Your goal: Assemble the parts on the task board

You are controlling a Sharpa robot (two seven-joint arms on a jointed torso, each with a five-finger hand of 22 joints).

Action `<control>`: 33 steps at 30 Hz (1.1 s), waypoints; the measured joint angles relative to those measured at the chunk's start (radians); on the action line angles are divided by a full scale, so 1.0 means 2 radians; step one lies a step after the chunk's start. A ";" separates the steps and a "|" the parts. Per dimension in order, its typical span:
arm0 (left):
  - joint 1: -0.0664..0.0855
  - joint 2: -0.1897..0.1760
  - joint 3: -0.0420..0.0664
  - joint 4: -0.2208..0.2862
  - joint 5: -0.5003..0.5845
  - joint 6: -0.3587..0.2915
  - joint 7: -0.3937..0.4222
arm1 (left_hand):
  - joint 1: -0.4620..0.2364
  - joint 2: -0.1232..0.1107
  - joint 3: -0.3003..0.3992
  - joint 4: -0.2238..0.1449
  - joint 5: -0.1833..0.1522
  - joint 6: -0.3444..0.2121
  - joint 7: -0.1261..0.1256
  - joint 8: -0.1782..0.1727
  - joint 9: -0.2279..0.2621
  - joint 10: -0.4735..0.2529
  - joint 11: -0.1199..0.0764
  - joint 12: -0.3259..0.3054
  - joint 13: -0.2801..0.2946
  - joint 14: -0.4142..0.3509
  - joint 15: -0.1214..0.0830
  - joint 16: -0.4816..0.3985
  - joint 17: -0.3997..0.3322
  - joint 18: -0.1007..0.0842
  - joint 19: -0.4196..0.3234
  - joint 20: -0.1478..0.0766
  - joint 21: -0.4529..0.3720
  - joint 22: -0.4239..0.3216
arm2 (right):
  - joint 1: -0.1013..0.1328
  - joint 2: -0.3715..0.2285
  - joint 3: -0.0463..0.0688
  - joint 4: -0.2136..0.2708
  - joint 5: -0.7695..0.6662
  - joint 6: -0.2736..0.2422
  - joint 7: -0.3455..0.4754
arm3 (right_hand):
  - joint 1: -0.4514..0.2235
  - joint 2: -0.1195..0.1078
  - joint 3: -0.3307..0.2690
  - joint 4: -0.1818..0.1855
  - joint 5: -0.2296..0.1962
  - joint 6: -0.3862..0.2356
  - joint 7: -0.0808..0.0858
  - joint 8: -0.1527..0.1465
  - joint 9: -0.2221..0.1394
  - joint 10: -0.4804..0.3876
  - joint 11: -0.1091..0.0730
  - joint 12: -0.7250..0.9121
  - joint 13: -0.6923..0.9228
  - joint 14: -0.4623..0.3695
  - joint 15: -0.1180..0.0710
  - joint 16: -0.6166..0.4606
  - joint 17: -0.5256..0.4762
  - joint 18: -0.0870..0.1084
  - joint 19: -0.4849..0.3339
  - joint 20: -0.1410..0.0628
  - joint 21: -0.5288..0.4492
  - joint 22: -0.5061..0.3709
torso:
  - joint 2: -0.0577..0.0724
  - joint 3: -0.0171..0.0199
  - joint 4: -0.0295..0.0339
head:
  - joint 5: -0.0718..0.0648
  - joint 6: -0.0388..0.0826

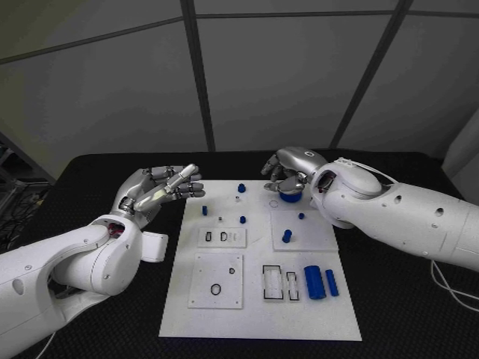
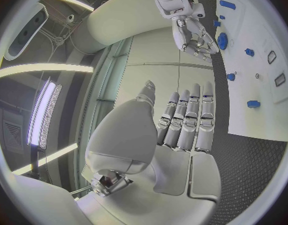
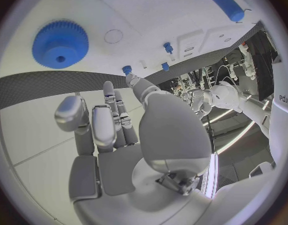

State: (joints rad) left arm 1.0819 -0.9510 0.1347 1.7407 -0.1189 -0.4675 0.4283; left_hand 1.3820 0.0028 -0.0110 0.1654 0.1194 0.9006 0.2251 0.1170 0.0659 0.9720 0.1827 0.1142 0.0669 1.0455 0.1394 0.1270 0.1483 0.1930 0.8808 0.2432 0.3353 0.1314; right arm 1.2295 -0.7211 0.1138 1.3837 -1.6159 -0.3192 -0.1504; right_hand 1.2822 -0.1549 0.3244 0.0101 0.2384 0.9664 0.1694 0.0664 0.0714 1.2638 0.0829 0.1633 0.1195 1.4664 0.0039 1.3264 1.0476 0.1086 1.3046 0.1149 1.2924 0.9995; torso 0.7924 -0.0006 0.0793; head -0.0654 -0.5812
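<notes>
Fingers straight, holding nothing — left hand (image 1: 161, 188) raised beside task board (image 1: 263, 299), right hand (image 1: 288, 170) (fingers loosely apart) above blue gear (image 1: 291, 197).

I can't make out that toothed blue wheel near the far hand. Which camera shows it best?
The right wrist view: the blue gear lies unobstructed on the task board, teeth visible. In the head view the right hand partly covers it; the left wrist view shows it small.

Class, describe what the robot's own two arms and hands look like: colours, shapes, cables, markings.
Both arms are smooth, rounded white shells with small dark screw holes. The left hand and right hand are silver metal with jointed, segmented fingers. A thin pale cable runs along the right arm near the wrist.
</notes>
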 measured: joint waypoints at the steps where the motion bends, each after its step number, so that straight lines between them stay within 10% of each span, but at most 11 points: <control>1: 0.000 0.000 0.000 0.000 0.000 0.000 0.000 | 0.000 0.000 0.000 0.000 0.000 0.000 0.000 0.000 0.000 0.000 0.000 0.000 0.000 0.000 0.000 0.000 0.000 0.000 0.000 0.000 0.000 0.000 | 0.000 -0.006 0.001 0.005 0.006 0.000 -0.002 | -0.003 -0.005 -0.009 0.003 0.007 0.000 -0.004 0.002 0.000 0.016 -0.005 0.011 0.007 0.000 -0.005 0.002 0.003 0.000 0.001 -0.005 0.001 0.002 | 0.000 0.0002 -0.0006 | -0.001 0.001; 7: 0.000 0.000 0.000 -0.003 0.000 0.001 -0.001 | 0.002 0.002 0.000 0.000 0.000 0.000 0.000 0.000 0.000 0.000 0.000 0.000 0.000 0.000 0.000 0.000 0.000 0.000 0.000 0.000 0.000 0.000 | 0.000 -0.033 0.005 0.016 0.042 0.013 -0.022 | 0.002 -0.016 -0.073 0.027 0.021 -0.012 -0.017 0.010 0.002 0.052 -0.019 0.091 0.074 0.000 -0.016 0.025 0.042 0.000 0.019 -0.020 0.019 0.034 | 0.000 0.0021 -0.0043 | -0.002 0.001; 12: 0.000 0.001 0.000 -0.004 0.000 0.002 -0.001 | 0.002 0.002 0.000 0.000 0.000 0.000 0.000 0.000 0.000 0.000 0.000 0.000 0.000 0.000 0.000 0.000 0.000 0.000 0.000 0.000 0.000 0.000 | 0.000 -0.038 0.006 0.010 0.061 0.029 -0.039 | 0.042 -0.005 -0.126 0.073 0.022 -0.034 -0.014 0.028 0.005 0.009 -0.017 0.279 0.263 0.000 -0.016 0.058 0.106 -0.008 0.039 -0.016 0.043 0.080 | 0.001 0.0023 -0.0049 | -0.003 0.000; 22: 0.000 0.002 0.000 -0.006 0.000 0.004 -0.002 | 0.002 0.002 0.000 0.000 0.000 0.000 0.000 0.000 0.000 0.000 0.000 0.000 0.000 0.000 0.000 -0.002 0.001 0.000 0.000 0.000 0.000 0.000 | 0.000 -0.038 0.006 -0.004 0.077 0.060 -0.060 | 0.069 -0.007 -0.147 0.129 0.022 -0.053 -0.005 0.046 0.006 0.036 -0.007 0.503 0.498 0.000 -0.010 0.089 0.130 -0.016 0.055 -0.009 0.066 0.127 | 0.001 0.0020 -0.0045 | -0.005 -0.002; 33: 0.000 0.003 0.000 -0.007 0.000 0.005 -0.002 | 0.002 0.002 0.000 0.000 0.000 0.000 0.000 0.000 0.000 0.000 0.000 -0.002 0.000 0.000 0.000 -0.002 0.001 0.000 0.000 0.000 0.000 0.000 | 0.000 -0.035 0.006 -0.014 0.082 0.082 -0.069 | 0.074 -0.008 -0.150 0.135 0.022 -0.059 -0.003 0.054 0.007 0.052 -0.005 0.558 0.558 0.000 -0.006 0.097 0.130 -0.024 0.062 -0.007 0.076 0.145 | 0.001 0.0019 -0.0042 | -0.006 -0.004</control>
State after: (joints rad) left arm 1.0817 -0.9449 0.1345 1.7259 -0.1189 -0.4579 0.4237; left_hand 1.3860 0.0068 -0.0110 0.1654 0.1194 0.9006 0.2251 0.1170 0.0659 0.9720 0.1828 0.1106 0.0669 1.0455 0.1394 0.1238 0.1500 0.1929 0.8808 0.2432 0.3353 0.1308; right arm 1.2298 -0.7917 0.1258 1.3554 -1.4511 -0.1546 -0.2887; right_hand 1.4307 -0.1718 0.0238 0.2798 0.2827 0.8489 0.1637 0.1750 0.0845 1.3687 0.0732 1.2800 1.2361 1.4668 -0.0088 1.5198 1.3080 0.0613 1.4283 0.1000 1.4442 1.2894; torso 0.7947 0.0032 0.0709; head -0.0774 -0.5894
